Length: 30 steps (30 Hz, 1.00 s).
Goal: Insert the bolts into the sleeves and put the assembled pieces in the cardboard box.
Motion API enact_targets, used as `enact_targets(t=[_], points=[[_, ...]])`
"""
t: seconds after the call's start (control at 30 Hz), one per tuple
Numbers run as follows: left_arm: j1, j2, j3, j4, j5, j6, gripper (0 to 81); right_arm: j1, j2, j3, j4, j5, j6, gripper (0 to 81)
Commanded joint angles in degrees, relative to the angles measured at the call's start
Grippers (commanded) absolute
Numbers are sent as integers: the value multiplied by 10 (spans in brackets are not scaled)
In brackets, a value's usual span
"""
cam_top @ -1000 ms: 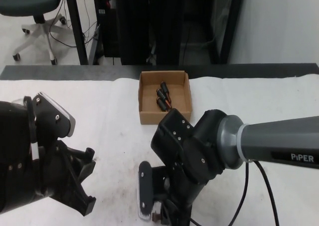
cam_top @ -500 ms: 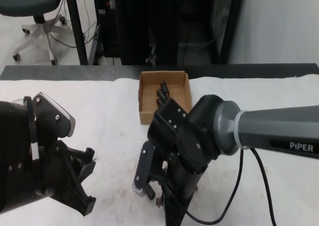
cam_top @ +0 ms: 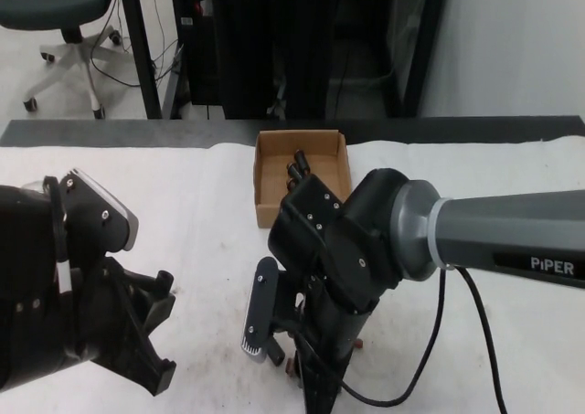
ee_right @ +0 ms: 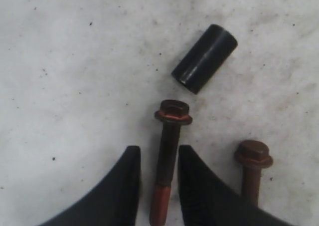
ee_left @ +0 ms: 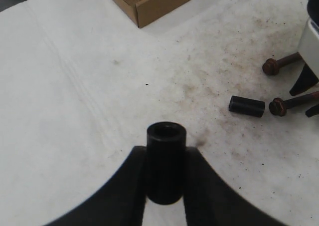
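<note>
**White cloth bench: one sleeve gripped, one bolt straddled**

White cloth (cam_top: 183,181) with rust flecks over bench, office chair (cam_top: 64,16) on floor behind. At far middle of cloth, cardboard box (cam_top: 274,215) with dark assembled pieces (cam_top: 298,167) lying inside.

At near left, left gripper (ee_left: 166,178) with jaws clamped on black sleeve (ee_left: 166,136). Sleeve end clear of fingertips, bore visible, held above cloth.

Just in front of box, right gripper (ee_right: 159,158) low over cloth, jaws slightly apart either side of rusty flange bolt (ee_right: 172,117). Bolt flat on cloth, small gap showing at one finger.

Just beyond bolt head, not touching, second sleeve (ee_right: 204,59) on its side. Beside one finger, second bolt (ee_right: 253,158), flat and roughly parallel to first.
</note>
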Motion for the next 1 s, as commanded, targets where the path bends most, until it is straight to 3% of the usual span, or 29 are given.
enact_targets(t=[0.0, 0.77, 0.83, 0.97], points=[[1, -7, -6, -3, -6, -5, 3, -2, 9, -5, -6, 0, -6, 246], [1, -7, -6, -3, -6, -5, 3, -3, 38, -6, -65, 0, -9, 246], [1, -7, -6, -3, -6, -5, 3, -3, 38, -6, -66, 0, -11, 214], [1, -7, -6, -3, -6, -5, 3, -3, 38, -6, -47, 18, -12, 6]])
